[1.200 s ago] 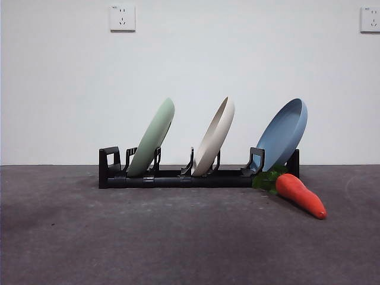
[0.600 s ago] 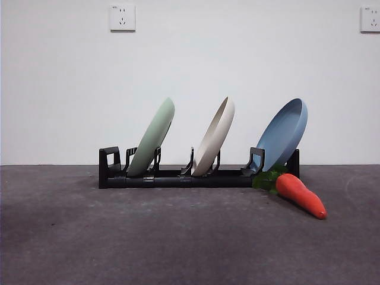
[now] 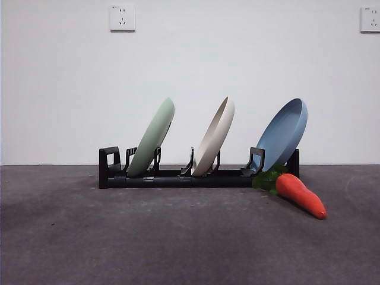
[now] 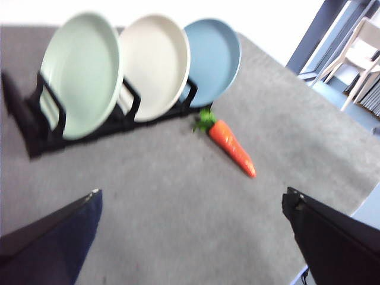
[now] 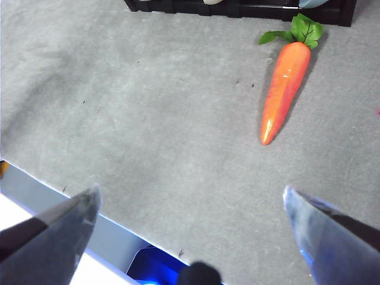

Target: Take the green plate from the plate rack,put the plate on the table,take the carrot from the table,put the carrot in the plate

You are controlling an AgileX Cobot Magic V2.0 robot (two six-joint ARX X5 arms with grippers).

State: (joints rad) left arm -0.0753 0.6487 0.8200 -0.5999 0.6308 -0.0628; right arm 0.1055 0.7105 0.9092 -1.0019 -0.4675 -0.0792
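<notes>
Plate rack (image 3: 178, 177) and carrot (image 3: 301, 195) show no legible writing.

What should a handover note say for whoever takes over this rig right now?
Left gripper: open, empty, above the table, facing the rack.
Right gripper: open, empty, over the table's near edge, carrot ahead of it.
Green plate: leaning in the plate rack at one end, beside the cream plate; the blue plate is at the other end.
Carrot: on the table by the blue-plate end.
Done: nothing.
Left: lift out the green plate, lay it on the table, put the carrot in it.
</notes>
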